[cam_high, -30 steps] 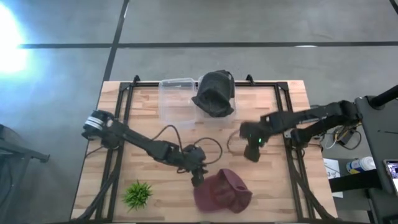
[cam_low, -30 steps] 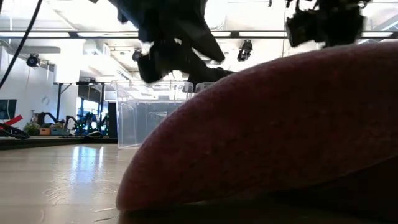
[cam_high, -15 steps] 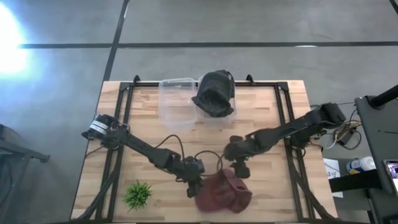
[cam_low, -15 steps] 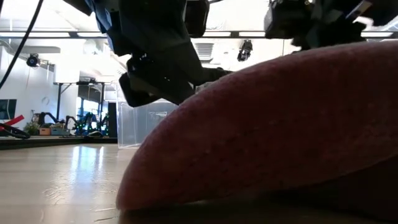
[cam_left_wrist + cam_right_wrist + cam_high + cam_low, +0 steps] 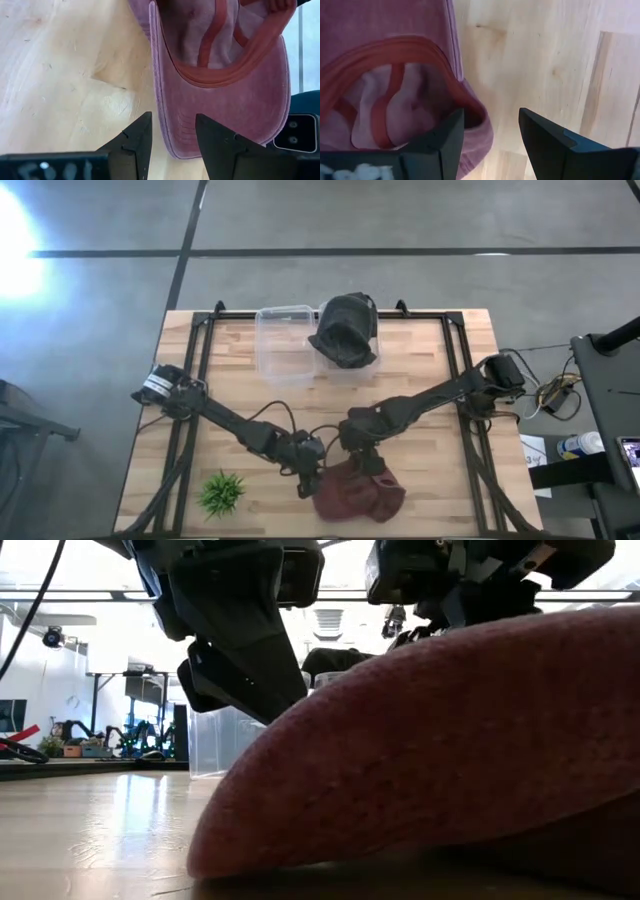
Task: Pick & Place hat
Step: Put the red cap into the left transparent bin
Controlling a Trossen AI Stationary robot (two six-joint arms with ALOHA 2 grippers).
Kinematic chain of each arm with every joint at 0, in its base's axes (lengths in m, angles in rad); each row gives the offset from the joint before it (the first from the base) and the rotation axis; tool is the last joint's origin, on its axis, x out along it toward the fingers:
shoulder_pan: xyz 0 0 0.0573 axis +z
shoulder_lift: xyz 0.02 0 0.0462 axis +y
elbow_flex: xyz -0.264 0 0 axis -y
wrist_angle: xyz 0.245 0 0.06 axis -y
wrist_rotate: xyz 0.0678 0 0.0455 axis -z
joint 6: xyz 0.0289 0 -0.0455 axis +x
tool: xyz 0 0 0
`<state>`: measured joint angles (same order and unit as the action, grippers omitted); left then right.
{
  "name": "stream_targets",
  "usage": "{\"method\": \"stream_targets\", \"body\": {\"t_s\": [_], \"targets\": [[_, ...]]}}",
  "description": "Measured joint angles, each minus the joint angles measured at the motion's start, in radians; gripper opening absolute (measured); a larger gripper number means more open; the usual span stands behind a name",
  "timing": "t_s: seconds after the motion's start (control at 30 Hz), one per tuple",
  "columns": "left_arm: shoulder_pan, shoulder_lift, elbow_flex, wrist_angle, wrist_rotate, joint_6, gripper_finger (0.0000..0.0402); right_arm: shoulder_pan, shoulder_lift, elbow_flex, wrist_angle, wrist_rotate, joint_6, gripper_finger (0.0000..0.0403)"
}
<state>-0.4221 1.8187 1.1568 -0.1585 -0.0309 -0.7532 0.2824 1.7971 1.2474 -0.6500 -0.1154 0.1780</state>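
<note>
A maroon cap (image 5: 362, 492) lies upside down near the table's near edge, its seam-taped inside facing up; it fills the low view (image 5: 450, 740). My left gripper (image 5: 308, 479) is open at the cap's left side, and its fingers stand on either side of the brim's edge (image 5: 159, 115). My right gripper (image 5: 367, 463) is open over the cap's far side, with the crown's rim (image 5: 476, 114) between its fingers. A black hat (image 5: 345, 330) rests at the far edge against a clear container (image 5: 285, 342). My left gripper (image 5: 170, 135) comes from above, pointing down, with the brim's edge between its open fingers; I cannot tell whether either finger touches it. My right gripper (image 5: 487, 132) comes down over the crown's rim with one finger (image 5: 447, 137) inside the hollow; touching or not, I cannot tell.
A small green plant (image 5: 222, 492) stands near the near-left corner, left of my left gripper. A loose cable (image 5: 335, 420) trails across the table's middle. Bare wood (image 5: 420, 350) lies to the far right of the cap. Black frame rails (image 5: 455, 360) run along both sides.
My right gripper has swept from the table's right middle toward the near-left and come down over the cap's far side. My left gripper has dropped a little toward the near edge onto the cap's brim. The cap has stayed in place.
</note>
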Motion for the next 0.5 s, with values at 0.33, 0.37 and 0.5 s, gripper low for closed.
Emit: {"method": "stream_targets", "body": {"t_s": [0.33, 0.37, 0.5], "targets": [[0.016, 0.026, -0.002, 0.081, -0.073, 0.104, 0.0145, 0.008, -0.105, -0.035, -0.009, 0.014, 0.042, 0.0185], [0.019, 0.040, -0.002, 0.101, -0.073, 0.106, 0.0145, 0.008, -0.117, -0.045, -0.010, 0.014, 0.051, 0.0185], [0.025, 0.097, 0.000, 0.160, -0.044, 0.093, 0.0145, 0.008, -0.161, -0.096, -0.011, 0.030, 0.094, 0.0185]]}}
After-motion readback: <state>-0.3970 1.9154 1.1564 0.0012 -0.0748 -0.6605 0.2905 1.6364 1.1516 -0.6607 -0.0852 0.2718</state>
